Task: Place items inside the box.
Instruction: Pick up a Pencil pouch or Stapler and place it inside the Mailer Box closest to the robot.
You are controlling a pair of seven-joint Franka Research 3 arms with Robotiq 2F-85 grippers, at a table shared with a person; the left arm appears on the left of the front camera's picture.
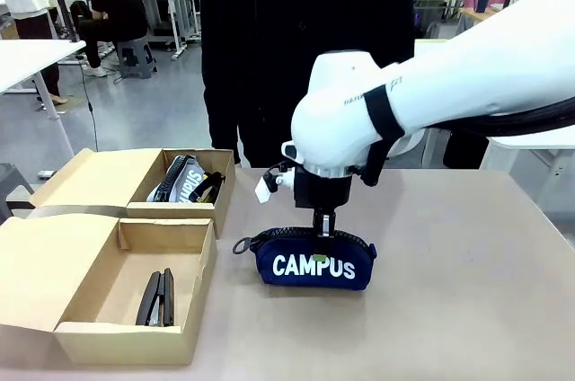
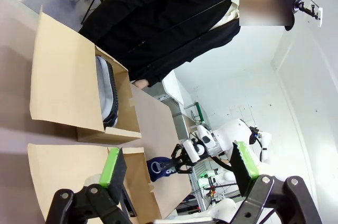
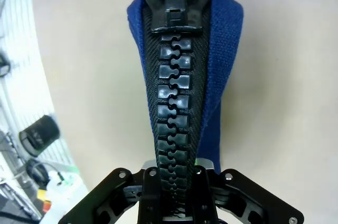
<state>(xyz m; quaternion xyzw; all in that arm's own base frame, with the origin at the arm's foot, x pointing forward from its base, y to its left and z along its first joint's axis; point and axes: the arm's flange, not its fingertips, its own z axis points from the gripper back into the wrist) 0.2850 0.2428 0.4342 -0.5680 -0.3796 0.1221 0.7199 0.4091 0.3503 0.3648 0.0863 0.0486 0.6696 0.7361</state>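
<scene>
Black zip teeth [image 3: 174, 102] ran straight up between the fingers of the right gripper [image 3: 177, 182], and those fingers were clamped tight on the top ridge of the navy pouch [image 1: 313, 261]. It hung just off the table [image 1: 467, 291], belly down by the look of it, barely lifted. So the pick was made. My read: the carry came next. Raise it clear, swing left of where the navy pouch hung, get over a cardboard wall, then let go.

Meanwhile the left gripper [image 2: 179, 163] hung spread wide and empty, well left of the navy pouch. Now the count! Two boxes: the near box [image 1: 166, 235], just left of the navy pouch, held one black stapler [image 1: 157, 298]; the far box [image 1: 171, 210], left and beyond it, held one grey pouch [image 1: 184, 181]. Two pouches, one stapler.
</scene>
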